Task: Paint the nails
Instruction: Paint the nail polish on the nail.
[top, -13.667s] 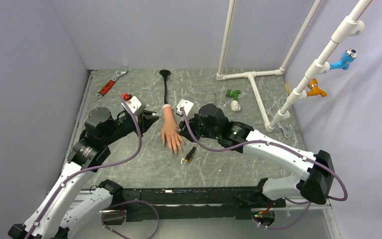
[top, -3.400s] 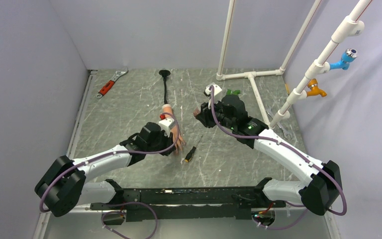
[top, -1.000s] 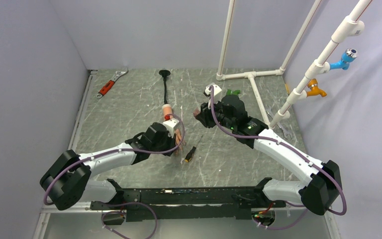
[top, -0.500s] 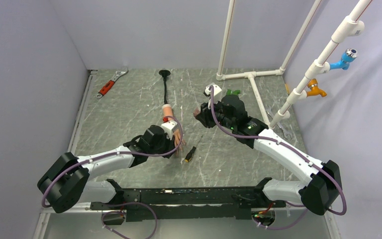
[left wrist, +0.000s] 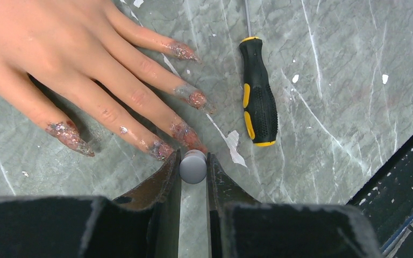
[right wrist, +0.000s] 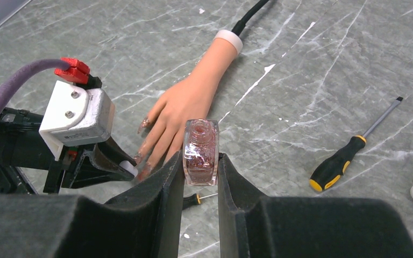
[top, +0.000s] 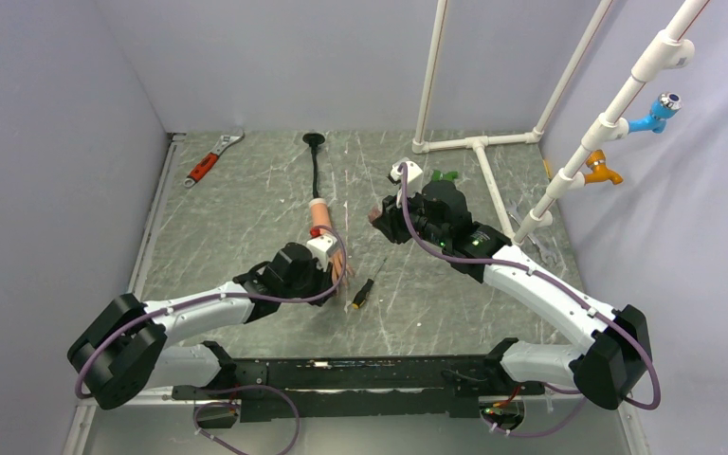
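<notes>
The peach mannequin hand is lying palm down near the middle of the grey marbled tabletop. Its thin black stalk is running off toward 12 o'clock and its fingers are pointing toward 6 o'clock. The nails are sitting at those near fingertips. In the left wrist view all five are showing a patchy, glittery pink-silver coat that is spilling onto the skin around them. The left claw is reaching in from about 8 o'clock and is clenching a small grey round knob between its fingers. The knob is hovering just beside two of the nail tips, which are lying at its 11 o'clock, though whether anything is touching them cannot be told. The right claw is hanging at the mannequin hand's 2 o'clock, lifted off the tabletop. It is gripping a clear glass polish bottle with pinkish glitter inside, squeezed between both fingers. A black-and-yellow screwdriver is lying at 4 o'clock of the fingertips, apart from them, with its shaft pointing to about 1 o'clock. A red-handled wrench is resting in the 11 o'clock corner, and a white pipe frame is standing at 1 o'clock.
</notes>
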{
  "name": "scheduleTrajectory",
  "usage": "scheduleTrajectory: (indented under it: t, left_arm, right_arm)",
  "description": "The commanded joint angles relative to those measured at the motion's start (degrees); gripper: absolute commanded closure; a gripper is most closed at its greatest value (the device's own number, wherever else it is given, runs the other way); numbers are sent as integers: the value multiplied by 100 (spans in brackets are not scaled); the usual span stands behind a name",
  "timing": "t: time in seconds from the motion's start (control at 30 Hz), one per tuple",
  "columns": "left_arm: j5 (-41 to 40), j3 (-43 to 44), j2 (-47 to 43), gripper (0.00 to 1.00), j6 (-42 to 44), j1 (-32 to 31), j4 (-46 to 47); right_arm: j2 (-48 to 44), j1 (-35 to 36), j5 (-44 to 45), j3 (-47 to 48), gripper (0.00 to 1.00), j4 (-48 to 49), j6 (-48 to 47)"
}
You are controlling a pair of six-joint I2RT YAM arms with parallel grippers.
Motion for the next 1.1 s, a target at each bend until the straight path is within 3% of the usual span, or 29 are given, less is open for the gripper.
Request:
scheduleTrajectory:
  t: [0.0, 1.07]
  left_arm:
    - [31, 20, -150, 100, -48, -33, 115]
    - [-417, 618, 227, 100, -20, -48, -219]
  right_arm:
    - [-20, -12, -136, 81, 100, 206, 91]
    - [-54, -13, -106, 75, 100, 204, 88]
